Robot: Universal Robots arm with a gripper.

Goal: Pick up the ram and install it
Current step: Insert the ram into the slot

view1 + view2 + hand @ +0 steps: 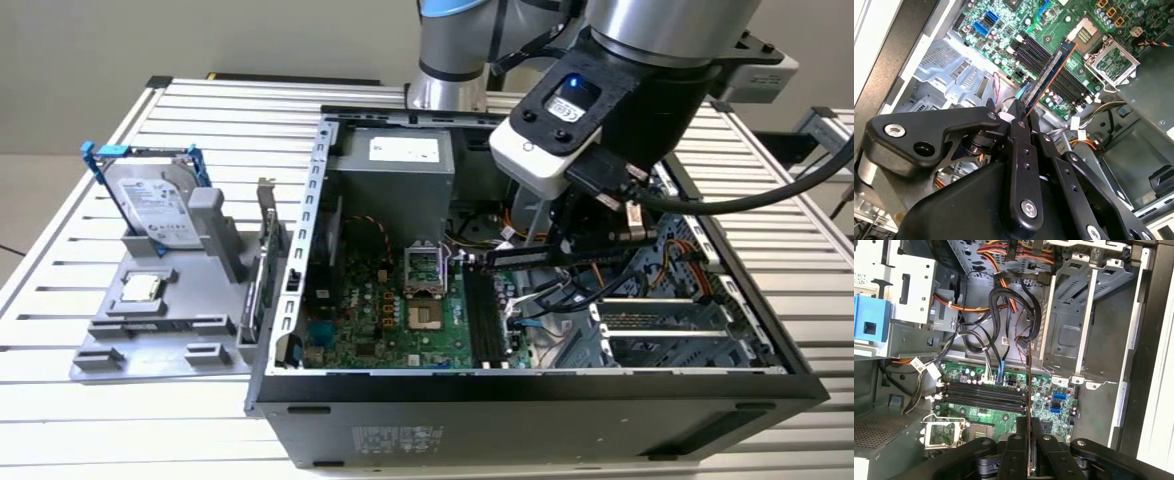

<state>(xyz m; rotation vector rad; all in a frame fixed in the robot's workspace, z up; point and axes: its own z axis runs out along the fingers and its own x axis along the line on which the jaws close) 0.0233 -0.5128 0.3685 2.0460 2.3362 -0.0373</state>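
- gripper (583, 245) is down inside the open PC case (534, 400), right of centre in the exterior view. Jaws are pinched narrow on the ram (527, 256).
- Grip is at one end of the stick. In the second wrist view the rest sticks out sideways from the fingertips (1016, 107), so the long axis lies across the fingers' own direction.
- The ram is in the air over the motherboard (387, 310). Its free end is above the black memory slots (483, 320); my read is that it's not seated.
- Key relation is ram axis vs slot axis:
  - In the exterior view the stick runs across the frame while the slots run up-down.
  - Both wrist views show the same crossing.
  - Judgement: the two axes are well off parallel as held, and seating turns on them matching.
- CPU socket (420, 290) sits just beside the slots on the exterior view's left, and the free end points that way.
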